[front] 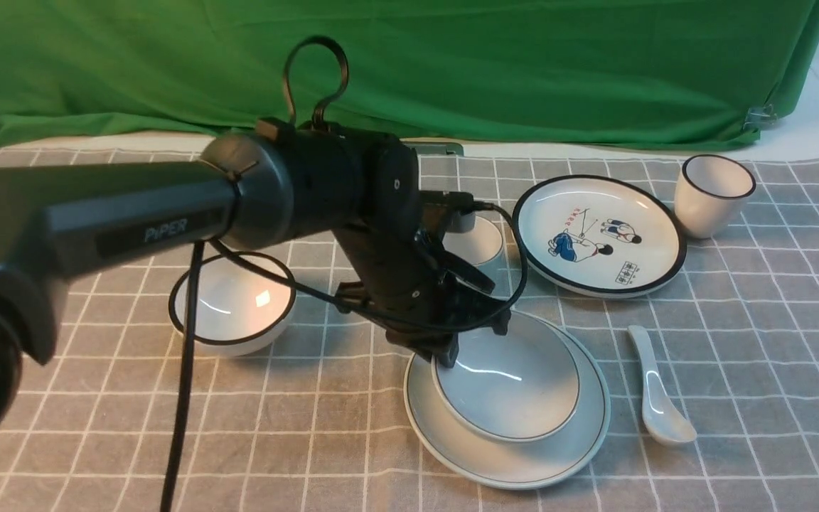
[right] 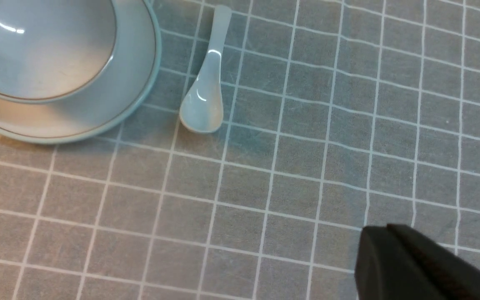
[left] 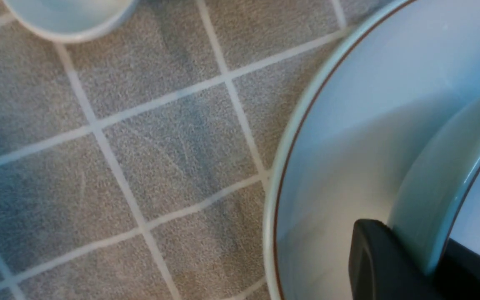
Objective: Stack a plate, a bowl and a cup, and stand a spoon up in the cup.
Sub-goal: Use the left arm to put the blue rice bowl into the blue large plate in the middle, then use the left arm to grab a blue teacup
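The pale plate (front: 523, 466) lies on the cloth at front centre, and the shallow bowl (front: 516, 387) sits in it. My left gripper (front: 451, 354) is shut on the bowl's left rim. In the left wrist view, that gripper (left: 421, 250) pinches the bowl wall (left: 440, 179) above the plate (left: 331, 137). The grey-green cup (front: 479, 240) stands behind, half hidden by the arm. The white spoon (front: 655, 395) lies to the right of the plate. My right gripper (right: 379, 230) hangs shut and empty over bare cloth, away from the spoon (right: 204, 96), the plate (right: 133, 89) and the bowl (right: 44, 54).
A black-rimmed bowl (front: 232, 302) stands at the left. At back right sit a cartoon plate (front: 598, 235) and a black-rimmed white cup (front: 712, 192). Green cloth (front: 452, 64) hangs at the back. A pale vessel's edge (left: 69, 21) shows in the left wrist view.
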Robot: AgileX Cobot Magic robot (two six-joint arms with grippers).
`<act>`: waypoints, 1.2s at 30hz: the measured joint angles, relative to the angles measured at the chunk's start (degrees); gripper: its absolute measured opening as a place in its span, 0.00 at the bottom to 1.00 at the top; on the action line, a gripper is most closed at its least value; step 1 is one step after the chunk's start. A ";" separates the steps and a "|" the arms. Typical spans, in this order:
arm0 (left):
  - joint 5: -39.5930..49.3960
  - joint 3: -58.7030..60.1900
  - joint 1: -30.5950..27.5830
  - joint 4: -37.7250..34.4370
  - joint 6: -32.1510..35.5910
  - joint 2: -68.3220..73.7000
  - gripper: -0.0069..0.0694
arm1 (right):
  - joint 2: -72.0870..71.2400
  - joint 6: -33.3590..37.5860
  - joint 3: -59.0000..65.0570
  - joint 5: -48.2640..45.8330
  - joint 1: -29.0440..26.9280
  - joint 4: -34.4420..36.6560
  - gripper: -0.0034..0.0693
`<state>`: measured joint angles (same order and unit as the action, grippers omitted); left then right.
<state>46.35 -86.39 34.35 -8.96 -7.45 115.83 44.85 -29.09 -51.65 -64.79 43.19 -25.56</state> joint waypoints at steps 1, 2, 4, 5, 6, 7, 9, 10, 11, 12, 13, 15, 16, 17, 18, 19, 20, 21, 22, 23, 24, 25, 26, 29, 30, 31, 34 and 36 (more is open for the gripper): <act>0.00 0.00 0.00 -0.08 0.00 0.05 0.13 | 0.00 0.00 0.00 0.00 0.00 0.00 0.08; -0.14 -0.08 0.00 -0.13 0.00 0.05 0.14 | 0.00 0.00 0.00 0.00 0.00 0.00 0.08; -0.55 -0.12 0.00 -0.13 0.04 0.05 0.19 | 0.00 0.05 0.00 0.00 0.00 0.05 0.08; -0.61 -0.12 0.00 -0.13 0.04 0.05 0.20 | 0.00 0.11 0.00 0.00 0.00 0.05 0.08; -0.60 -0.18 0.00 -0.06 0.04 0.05 0.28 | 0.00 0.23 0.00 0.00 0.00 0.05 0.08; -0.60 -0.19 0.00 -0.06 0.04 0.05 0.28 | 0.00 0.23 0.00 0.00 0.00 0.05 0.08; 0.59 -1.42 0.00 0.63 0.04 -0.34 0.42 | 0.00 0.56 0.00 0.00 0.00 0.05 0.08; 1.33 -2.43 0.00 1.20 -0.37 -0.72 0.47 | 0.00 0.64 0.00 0.00 0.00 0.05 0.08; 1.48 -2.65 -0.08 1.29 -0.53 -0.80 0.48 | 0.00 0.64 0.00 0.00 0.00 0.05 0.08; 1.99 -3.75 -0.14 1.70 -1.30 -1.24 0.51 | 0.00 0.70 0.00 0.00 0.00 0.05 0.08; 2.53 -6.52 -0.51 2.69 -3.32 -2.07 0.58 | 0.00 0.90 0.00 0.00 0.00 0.05 0.08; 3.15 -12.24 -2.05 3.98 -6.73 -2.77 0.65 | 0.00 1.12 0.00 0.00 0.00 0.05 0.08; 3.22 -12.24 -2.05 4.10 -6.89 -2.77 0.65 | 0.00 1.12 0.00 0.00 0.00 0.05 0.08; 3.21 -14.41 -2.97 4.32 -7.56 -2.68 0.66 | 0.00 1.12 0.00 0.00 0.00 0.05 0.08; 3.28 -16.06 -3.75 4.60 -7.93 -2.36 0.67 | 0.00 1.12 0.00 0.00 0.00 0.05 0.08; 3.60 -18.76 -5.06 4.85 -8.17 -1.42 0.67 | 0.00 1.25 0.00 0.00 0.00 0.05 0.08; 3.78 -19.12 -5.41 4.85 -8.17 -1.02 0.67 | 0.00 1.27 0.00 0.00 0.00 0.05 0.08; 4.54 -21.76 -6.42 4.78 -8.10 0.68 0.68 | 0.00 1.33 0.00 0.00 0.00 0.05 0.08; 5.34 -23.11 -6.90 4.78 -7.85 2.14 0.68 | 0.00 1.35 0.00 0.00 0.00 0.05 0.08; 5.97 -24.17 -7.03 4.86 -7.57 3.68 0.68 | 0.00 1.35 0.00 0.00 0.00 0.05 0.08; 6.50 -24.85 -7.03 4.86 -7.46 4.93 0.68 | 0.00 1.35 0.00 0.00 0.00 0.05 0.08; 6.88 -25.53 -7.03 4.80 -7.21 6.98 0.68 | 0.00 1.39 0.00 0.00 0.00 0.05 0.08; 6.93 -25.73 -6.97 4.80 -7.00 7.76 0.68 | 0.00 1.39 0.00 0.00 0.00 0.05 0.08; 6.99 -25.94 -6.80 4.92 -6.69 10.85 0.68 | 0.00 1.54 0.00 0.00 0.00 0.05 0.08; 7.05 -25.94 -6.80 5.17 -6.62 11.65 0.68 | 0.00 1.54 0.00 0.00 0.00 0.05 0.08; 7.05 -25.94 -6.80 5.29 -6.54 12.25 0.68 | 0.00 1.62 0.00 0.00 0.00 0.05 0.08; 7.00 -25.95 -6.86 5.23 -4.95 13.37 0.65 | 0.00 1.68 0.00 0.00 0.00 0.05 0.08; 6.92 -26.27 -6.86 3.93 -2.28 13.61 0.52 | 0.00 1.70 0.00 0.00 0.00 0.05 0.08</act>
<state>53.27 -112.67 27.50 -5.03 -9.73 129.44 44.85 -27.39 -51.65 -64.79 43.19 -25.51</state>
